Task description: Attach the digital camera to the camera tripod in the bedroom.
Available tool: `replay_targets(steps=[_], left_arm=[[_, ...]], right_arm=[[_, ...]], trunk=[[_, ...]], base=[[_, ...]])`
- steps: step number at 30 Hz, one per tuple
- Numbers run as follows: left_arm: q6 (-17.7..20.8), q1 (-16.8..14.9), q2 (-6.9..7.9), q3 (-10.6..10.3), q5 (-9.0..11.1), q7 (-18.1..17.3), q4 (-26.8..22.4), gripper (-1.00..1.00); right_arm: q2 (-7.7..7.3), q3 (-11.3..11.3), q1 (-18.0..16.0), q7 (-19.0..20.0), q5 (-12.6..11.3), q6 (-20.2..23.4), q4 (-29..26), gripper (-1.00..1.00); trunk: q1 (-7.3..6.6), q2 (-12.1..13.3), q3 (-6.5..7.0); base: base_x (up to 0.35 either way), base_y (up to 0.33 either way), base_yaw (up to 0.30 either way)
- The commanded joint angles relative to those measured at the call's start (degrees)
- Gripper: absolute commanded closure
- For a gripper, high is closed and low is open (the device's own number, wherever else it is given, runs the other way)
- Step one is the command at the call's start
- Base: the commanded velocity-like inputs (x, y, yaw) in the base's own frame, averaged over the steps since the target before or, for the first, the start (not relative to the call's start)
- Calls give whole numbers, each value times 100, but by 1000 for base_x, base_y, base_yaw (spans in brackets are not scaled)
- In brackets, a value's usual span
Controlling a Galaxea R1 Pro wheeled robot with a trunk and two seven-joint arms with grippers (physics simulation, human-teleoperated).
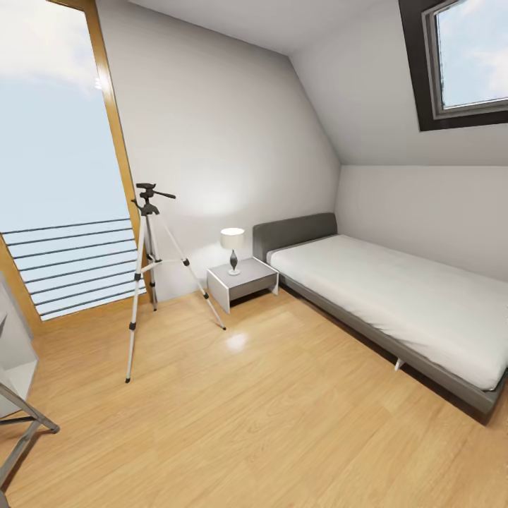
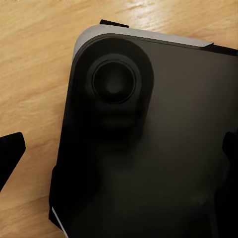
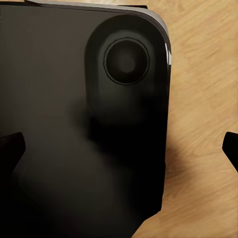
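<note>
Tripod [image 1: 149, 264]: upright on the wood floor [image 1: 282, 423], head bare; landmark for all below
Camera: not located
Left gripper [image 2: 119, 148]: fingertips wide apart, nothing between, over the robot's dark base [image 2: 148, 148]
Right gripper [image 3: 119, 146]: spread likewise, empty
Risk: tripod legs splayed; a base driven too close could clip one and topple it; with no camera in hand, approaching gains nothing
Surroundings: nightstand [image 1: 243, 281] with lamp [image 1: 233, 247] just right of tripod; bed [image 1: 395, 310] beyond that; railed window [image 1: 63, 212] behind it
</note>
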Motion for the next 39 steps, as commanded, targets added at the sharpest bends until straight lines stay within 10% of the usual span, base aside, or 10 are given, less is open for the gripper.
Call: replay_targets(steps=[1, 39], left_arm=[[-10, 2, -1, 4, 33, -1, -5, -100], [-1, 2, -2, 4, 20, -1, -5, -100]], right_arm=[[-1, 2, 1, -1, 3, -14, -3, -100], [-5, 32, 1, -1, 39, -15, -3, -100]], trunk=[[0, -2, -3], [0, -2, -3]], base=[[0, 0, -6], [-94, 109, -1]])
